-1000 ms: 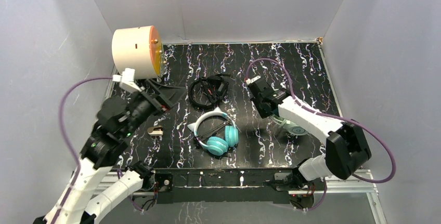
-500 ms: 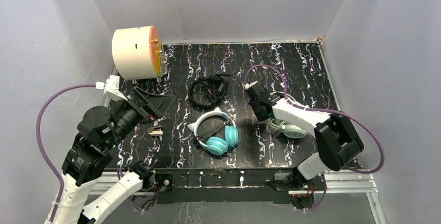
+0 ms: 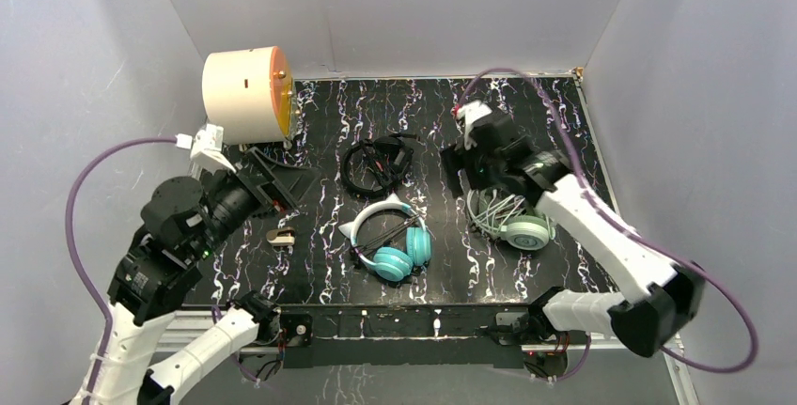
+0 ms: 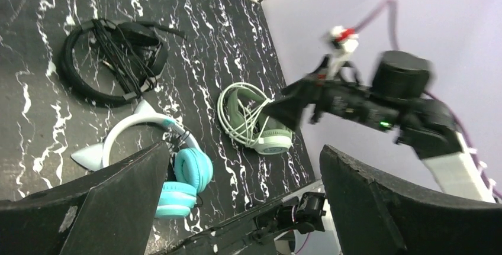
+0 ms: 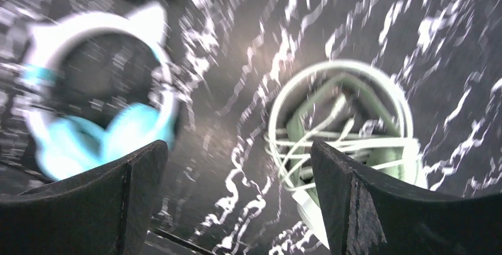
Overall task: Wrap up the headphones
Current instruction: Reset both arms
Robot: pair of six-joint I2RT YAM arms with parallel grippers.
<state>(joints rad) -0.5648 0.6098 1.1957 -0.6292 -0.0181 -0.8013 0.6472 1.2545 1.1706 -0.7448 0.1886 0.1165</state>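
Keep the left gripper (image 3: 287, 179) parked by the left edge of the tabletop (image 3: 545, 114), jaws wide apart and empty, out of the way. Leave alone the black headset (image 3: 376, 165) toward the far middle and the teal headset (image 3: 390, 241) by the near-middle edge, each seemingly with its cord already bundled, though hard to confirm from above. Draw the right gripper (image 5: 238, 148), jaws spread wide and holding nothing, straight up and off the sage-green headset (image 3: 512, 222) lying right of centre, light cable looped over its band. Avoid hooking a loop with a fingertip, and check for a slack tail before moving on. Against a second ago: left gripper drawn back toward the near-left corner; right gripper gone from low over the sage-green headset with jaws pinched shut to high and toward the far edge, jaws opened — headset now uncovered.
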